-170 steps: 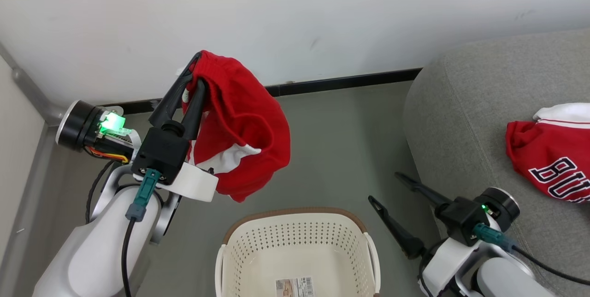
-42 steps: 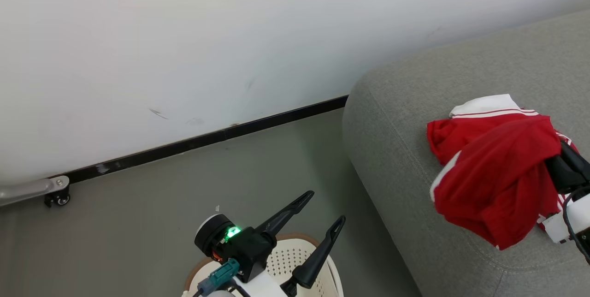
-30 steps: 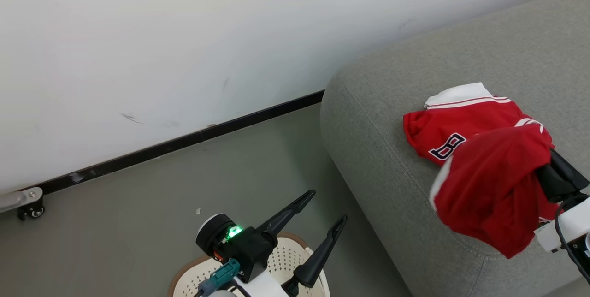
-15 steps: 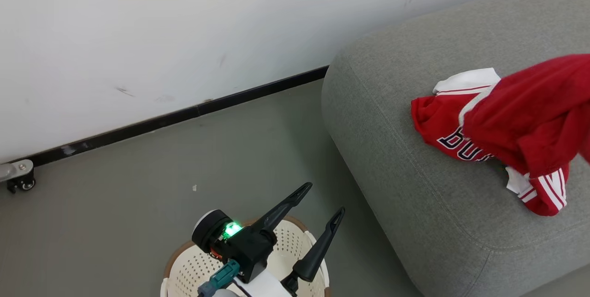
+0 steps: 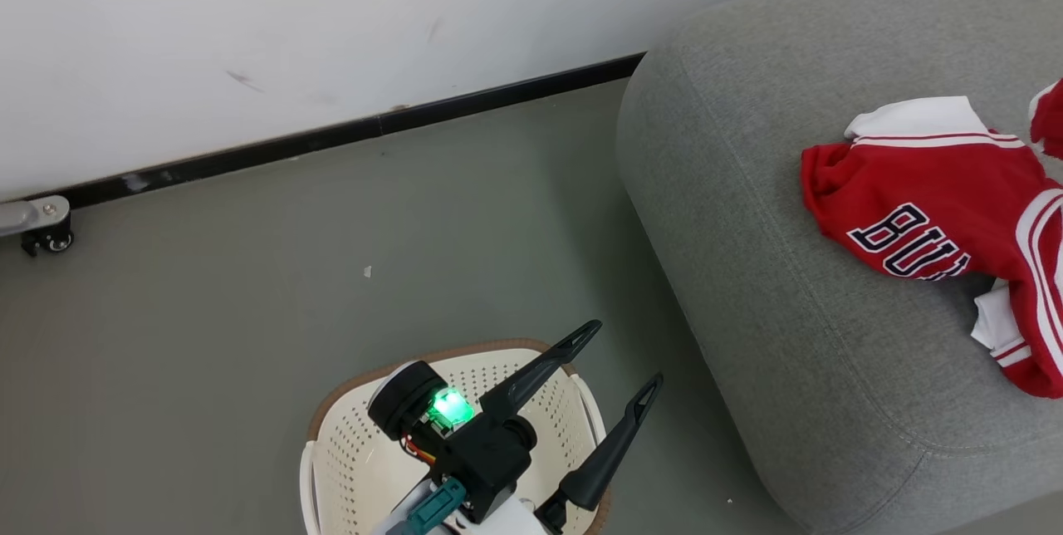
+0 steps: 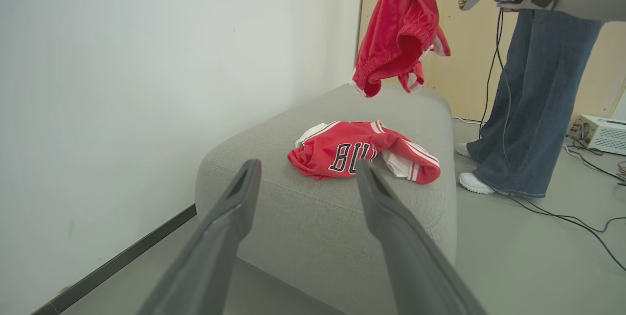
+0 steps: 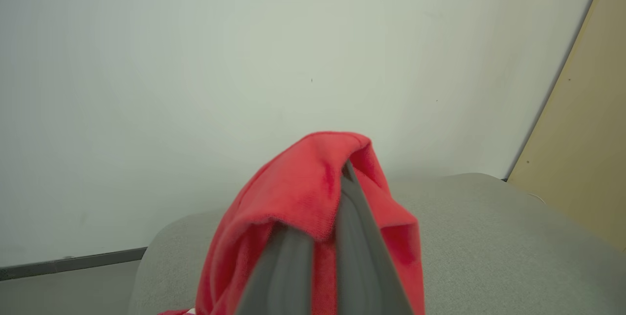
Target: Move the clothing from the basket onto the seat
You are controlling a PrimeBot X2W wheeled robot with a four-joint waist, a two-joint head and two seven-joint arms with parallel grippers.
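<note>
**Above the sofa, one red garment hangs ready to drop**

Over the far end of the large grey fabric sofa (image 5: 747, 228), a soft red sports garment with white trim (image 6: 398, 36) dangles from the right gripper (image 7: 337, 192). Its two dark fingers are clamped together on a bunched fold, and the cloth hangs clear of the cushion. A red jersey with navy block letters (image 5: 913, 211) lies crumpled on the seat below. The left gripper (image 5: 621, 354) hovers with its fingers spread wide and nothing between them, over the cream perforated plastic basket with a brown rim (image 5: 349, 452). No cloth shows in the visible part of the basket.

The fabric looks light, limp and slightly slick, so it should sag, swing and fall in a heap. A pinch on a thick gathered fold or the elastic hem looks the surest hold. A single thin layer may slip out.
</note>
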